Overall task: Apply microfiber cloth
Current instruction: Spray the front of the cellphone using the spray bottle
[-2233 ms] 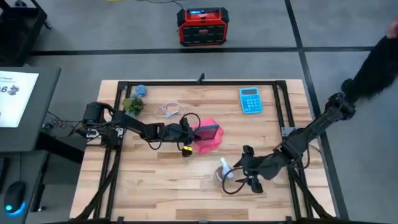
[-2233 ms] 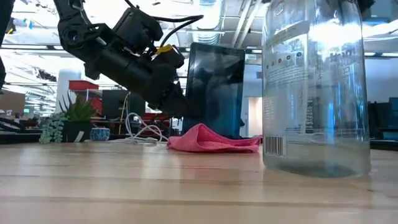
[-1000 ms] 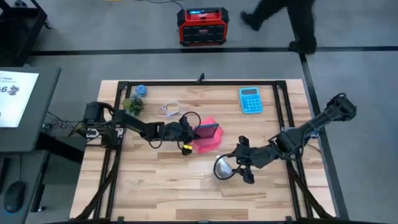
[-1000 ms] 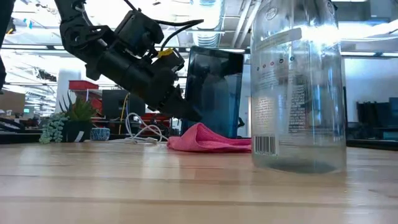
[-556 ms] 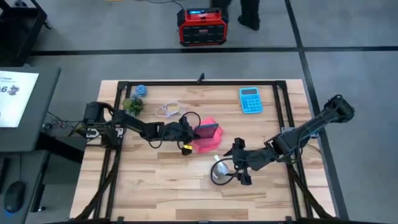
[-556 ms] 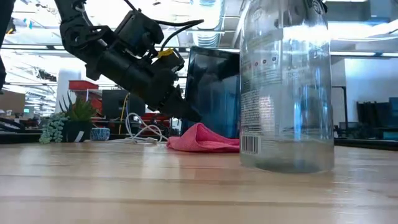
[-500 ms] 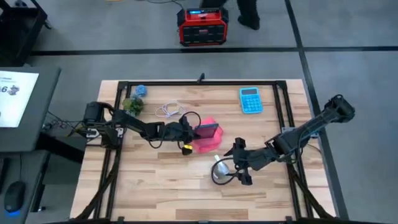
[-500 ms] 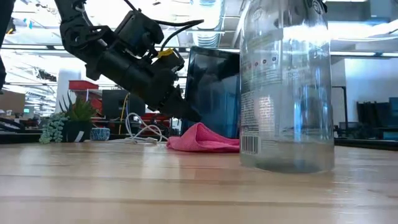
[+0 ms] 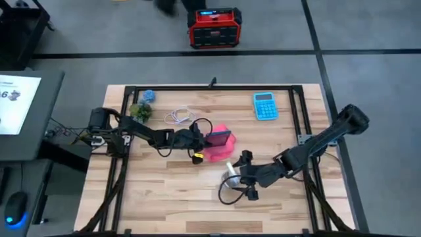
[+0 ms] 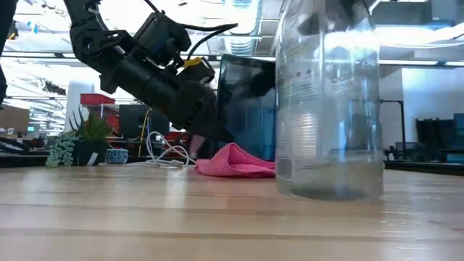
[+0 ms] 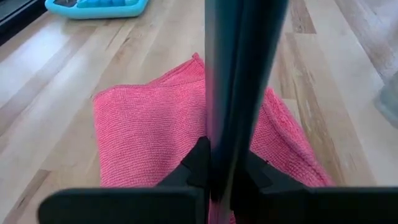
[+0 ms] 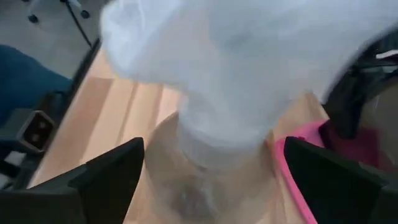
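Pink microfiber cloth (image 9: 220,151) lies rumpled mid-table under a dark phone (image 9: 220,137), which the left gripper (image 9: 205,139) clamps upright on edge. Just beside it (nearer the front) the right gripper (image 9: 238,172) grips a clear spray bottle (image 10: 328,101).

Right hand (image 9: 238,176) carried clear bottle (image 9: 231,171) leftward, nearer pink cloth (image 9: 219,153).
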You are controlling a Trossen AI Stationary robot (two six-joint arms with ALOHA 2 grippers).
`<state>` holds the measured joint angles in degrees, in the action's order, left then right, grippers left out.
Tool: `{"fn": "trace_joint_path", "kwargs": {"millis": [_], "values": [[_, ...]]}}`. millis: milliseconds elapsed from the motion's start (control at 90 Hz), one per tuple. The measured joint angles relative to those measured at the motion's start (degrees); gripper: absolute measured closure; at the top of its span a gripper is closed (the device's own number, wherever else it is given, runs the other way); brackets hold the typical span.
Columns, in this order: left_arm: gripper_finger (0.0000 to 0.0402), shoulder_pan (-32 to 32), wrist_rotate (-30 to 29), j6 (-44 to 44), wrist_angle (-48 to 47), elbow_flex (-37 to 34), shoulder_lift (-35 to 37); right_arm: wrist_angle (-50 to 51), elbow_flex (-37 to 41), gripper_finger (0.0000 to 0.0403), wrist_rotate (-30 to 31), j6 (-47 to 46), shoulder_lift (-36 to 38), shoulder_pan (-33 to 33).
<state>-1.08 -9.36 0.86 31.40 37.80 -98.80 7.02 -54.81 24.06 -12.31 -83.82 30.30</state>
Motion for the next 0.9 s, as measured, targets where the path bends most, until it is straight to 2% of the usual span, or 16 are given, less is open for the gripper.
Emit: {"fn": "trace_joint_path", "kwargs": {"millis": [389,589,722,900], "values": [[0.0389,0.00,0.00,-0.17,0.00,0.00,0.00,-0.22,0.00,0.0028,8.66,2.17,3.88,-0.81],[0.0389,-0.14,0.02,2.78,-0.13,-0.04,0.72,-2.07,0.00,0.0028,8.90,3.82,3.92,-1.58],[0.0389,-0.69,0.00,5.62,0.06,-0.04,4.27,-2.88,0.00,0.0029,8.69,3.79,3.92,-2.24],[0.0389,-1.80,0.12,7.01,-3.04,-0.04,12.59,-3.38,0.00,0.0029,7.60,3.35,3.90,-2.45]]}}
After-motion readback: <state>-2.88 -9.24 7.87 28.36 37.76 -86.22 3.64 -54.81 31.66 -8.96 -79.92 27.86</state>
